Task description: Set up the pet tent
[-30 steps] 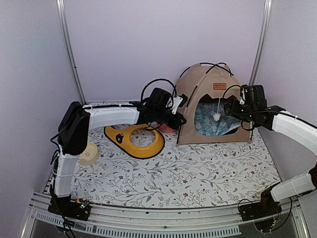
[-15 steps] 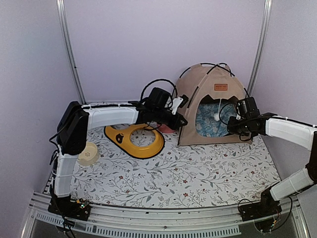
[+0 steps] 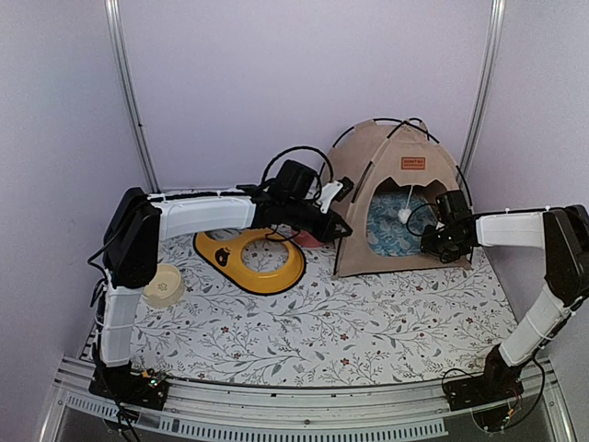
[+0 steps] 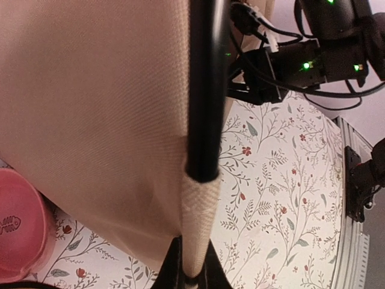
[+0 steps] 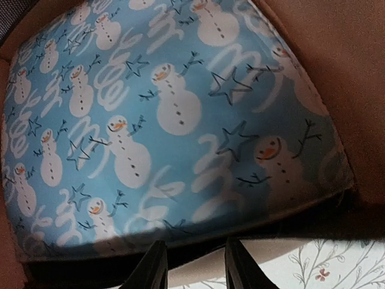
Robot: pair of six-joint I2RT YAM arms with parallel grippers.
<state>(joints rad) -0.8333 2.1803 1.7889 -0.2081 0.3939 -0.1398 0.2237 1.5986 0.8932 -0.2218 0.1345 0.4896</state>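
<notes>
Left wrist: my left pincer (image 4: 186,276) clamped pet tent (image 4: 90,108) pole sleeve, I judged to steady frame; right pincer (image 5: 191,268) jaws apart at doorway before cushion (image 5: 168,120), gripping nothing.

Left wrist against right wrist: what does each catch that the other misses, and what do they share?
Only the left wrist: the black pole entering the pet tent's corner sleeve, the left gripper shut on that sleeve, a pink bowl, the right arm's wrist. Only the right wrist: the blue snowman cushion inside, and the right gripper at the doorway's black trim. Both: the tent's tan canvas and the floral tablecloth.
</notes>
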